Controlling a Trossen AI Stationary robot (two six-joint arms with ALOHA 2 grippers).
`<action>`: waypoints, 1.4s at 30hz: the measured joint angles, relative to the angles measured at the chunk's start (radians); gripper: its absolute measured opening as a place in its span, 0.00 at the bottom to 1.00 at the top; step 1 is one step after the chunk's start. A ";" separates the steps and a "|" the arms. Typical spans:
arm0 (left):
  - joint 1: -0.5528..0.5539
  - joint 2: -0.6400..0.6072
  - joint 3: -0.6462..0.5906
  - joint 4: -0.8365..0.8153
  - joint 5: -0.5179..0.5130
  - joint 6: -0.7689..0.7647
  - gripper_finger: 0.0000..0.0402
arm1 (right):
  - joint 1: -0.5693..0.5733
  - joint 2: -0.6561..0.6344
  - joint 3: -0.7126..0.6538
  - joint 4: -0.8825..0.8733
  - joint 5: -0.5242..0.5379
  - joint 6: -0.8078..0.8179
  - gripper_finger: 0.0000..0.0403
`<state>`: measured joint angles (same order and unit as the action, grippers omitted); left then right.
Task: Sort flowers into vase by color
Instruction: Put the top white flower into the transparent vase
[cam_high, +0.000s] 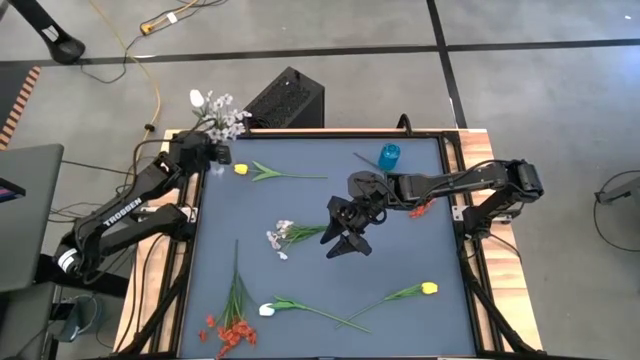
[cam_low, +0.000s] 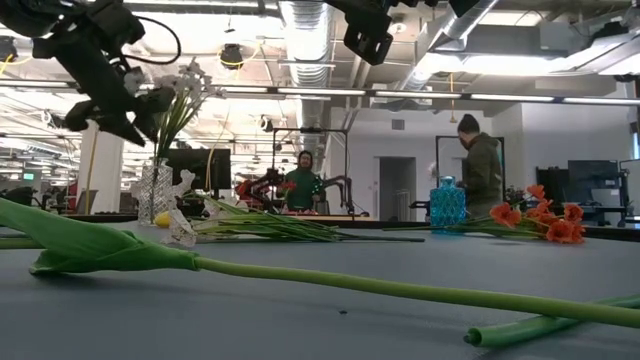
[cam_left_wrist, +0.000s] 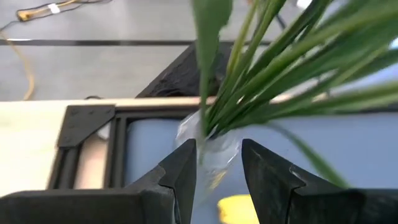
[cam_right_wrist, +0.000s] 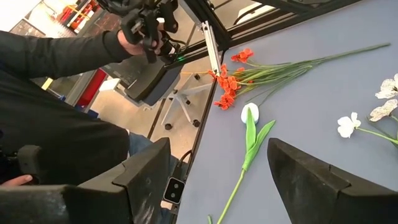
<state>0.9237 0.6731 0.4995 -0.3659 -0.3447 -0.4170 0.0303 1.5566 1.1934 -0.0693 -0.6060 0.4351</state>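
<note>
Six flowers (cam_high: 296, 234) lie loose; two vases (cam_high: 389, 155) stand.

Even overhead lighting, faint shadows cast on the table (cam_high: 400, 250), ceiling strip lights (cam_low: 300, 30) overexposed, near stem (cam_low: 300, 275) and leaves (cam_left_wrist: 280, 68) blurred.

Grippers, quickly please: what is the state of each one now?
Left gripper: partly open over the clear vase of white flowers, gripping nothing visible.
Right gripper: open, empty, above mid-table.
</note>
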 joint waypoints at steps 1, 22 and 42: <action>0.000 -0.001 0.000 0.017 0.001 -0.011 0.29 | 0.000 0.000 0.000 -0.001 0.000 0.000 0.74; 0.000 -0.125 0.000 0.019 0.085 -0.147 0.29 | -0.014 0.000 0.000 0.000 -0.004 -0.018 0.74; 0.000 -0.143 0.000 0.013 0.140 -0.206 0.29 | -0.013 0.000 0.000 0.001 -0.021 -0.028 0.74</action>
<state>0.9234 0.5297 0.4999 -0.3532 -0.2046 -0.6235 0.0170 1.5566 1.1934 -0.0681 -0.6273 0.4068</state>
